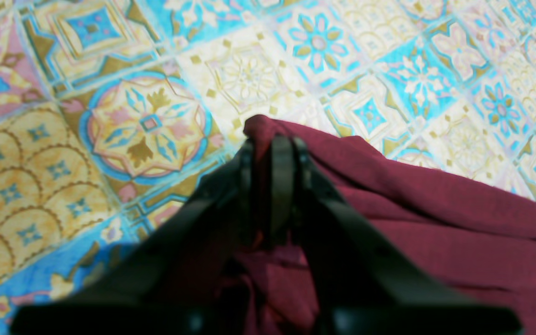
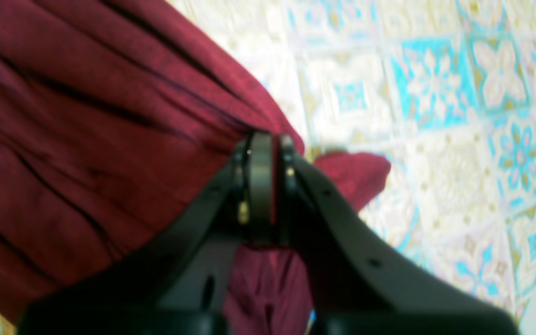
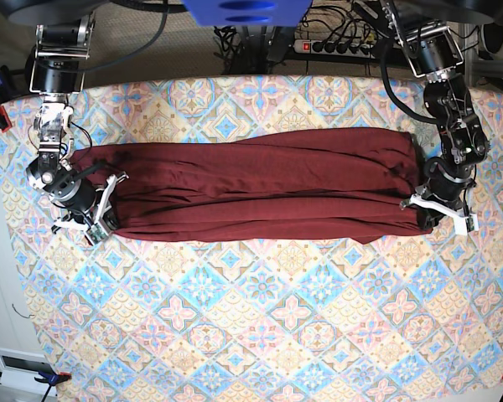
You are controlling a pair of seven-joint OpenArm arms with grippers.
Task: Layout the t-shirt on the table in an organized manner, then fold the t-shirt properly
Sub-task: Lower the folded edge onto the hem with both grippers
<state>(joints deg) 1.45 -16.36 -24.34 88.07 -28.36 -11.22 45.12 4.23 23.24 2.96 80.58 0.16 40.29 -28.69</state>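
Overhead, cables and a power strip (image 3: 339, 46) run along the far edge of the table (image 3: 260, 335), a wide surface under a cloth of pastel blue, pink and cream diamond tiles with floral motifs; nothing lies on the cloth near the garment. Across its far half stretches the t-shirt (image 3: 260, 193), a plain dark red, thin soft fabric garment drawn into a long horizontal band with lengthwise creases and a slightly wavy near edge. At each end a black arm stands over the fabric and hides that end's corner from the base view. The left gripper (image 1: 272, 139) has its dark jaws pressed together on a bunched tip of the maroon fabric, which falls away in soft parallel folds to one side. The right gripper (image 2: 263, 139) is likewise clamped on the t-shirt, pleats fanning out from the pinch and a small flap of cloth poking past the jaws onto the tiles; this view is blurred.
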